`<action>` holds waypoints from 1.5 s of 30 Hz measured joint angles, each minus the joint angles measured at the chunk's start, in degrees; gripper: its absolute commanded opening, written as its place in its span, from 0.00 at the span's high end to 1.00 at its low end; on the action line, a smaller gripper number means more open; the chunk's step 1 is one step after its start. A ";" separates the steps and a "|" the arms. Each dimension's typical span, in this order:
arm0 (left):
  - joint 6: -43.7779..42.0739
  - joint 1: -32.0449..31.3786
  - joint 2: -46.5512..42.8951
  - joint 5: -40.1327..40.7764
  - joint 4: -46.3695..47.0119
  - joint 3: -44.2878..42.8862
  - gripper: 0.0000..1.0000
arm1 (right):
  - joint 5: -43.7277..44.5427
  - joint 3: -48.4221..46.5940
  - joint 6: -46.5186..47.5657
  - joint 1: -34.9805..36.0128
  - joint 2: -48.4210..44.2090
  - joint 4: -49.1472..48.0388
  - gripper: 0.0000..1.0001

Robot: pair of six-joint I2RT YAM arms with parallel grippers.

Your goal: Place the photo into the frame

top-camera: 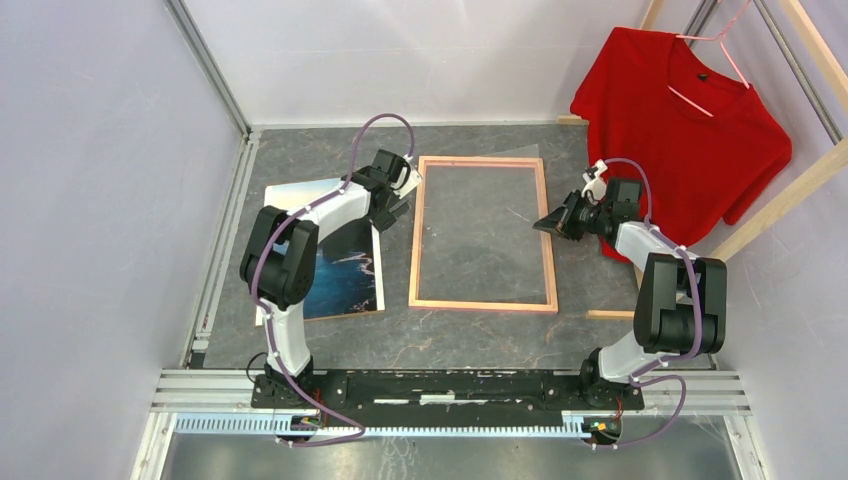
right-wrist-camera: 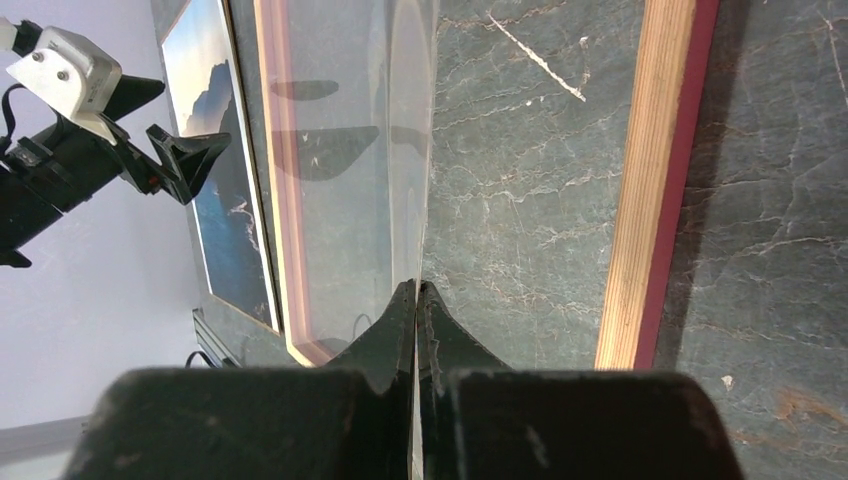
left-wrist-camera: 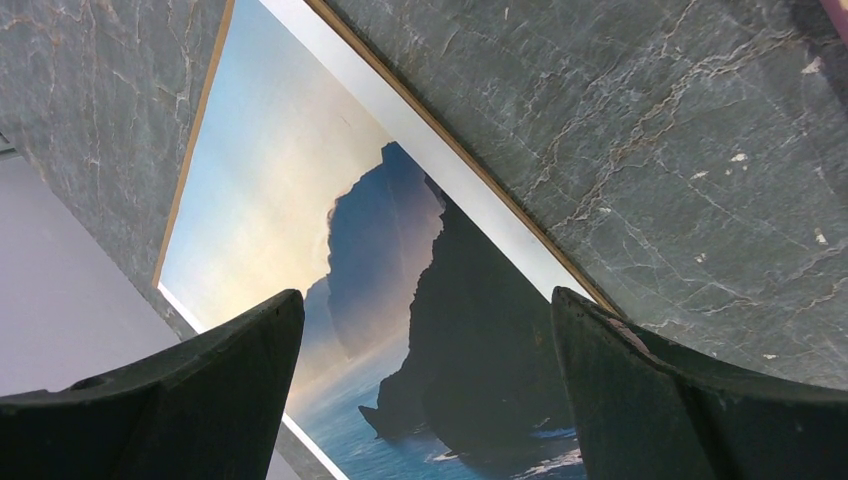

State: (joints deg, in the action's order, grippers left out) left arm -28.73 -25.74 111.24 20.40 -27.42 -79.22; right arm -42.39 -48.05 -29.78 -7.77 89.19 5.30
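Observation:
The frame (top-camera: 482, 303) lies back-up at the table's middle, its light wood rim showing; in the right wrist view the rim (right-wrist-camera: 640, 200) has a pink outer edge. My right gripper (top-camera: 547, 225) is shut on the right edge of a clear pane (top-camera: 480, 230) that lies tilted over the frame opening; my closed tips (right-wrist-camera: 417, 290) pinch the pane (right-wrist-camera: 350, 150). The photo (top-camera: 345, 285) of dark cliffs and sea lies left of the frame on a brown board. My left gripper (top-camera: 399, 203) hovers open and empty above the photo (left-wrist-camera: 400, 260), its tips (left-wrist-camera: 428, 295) apart.
A red T-shirt (top-camera: 690, 120) hangs on a wooden rack (top-camera: 780, 200) at the back right, close behind the right arm. A thin brown board edge (left-wrist-camera: 470, 170) borders the photo. White walls enclose the table. A metal rail (top-camera: 450, 385) runs along the near edge.

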 measured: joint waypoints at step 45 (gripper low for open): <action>5.22 -2.03 5.86 -2.95 -0.07 -4.57 0.01 | -4.79 0.24 1.64 -0.61 3.63 -1.20 1.00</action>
State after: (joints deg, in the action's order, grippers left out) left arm -23.51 -27.77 117.10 17.45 -27.49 -83.79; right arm -47.18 -47.81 -28.14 -8.38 92.82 4.10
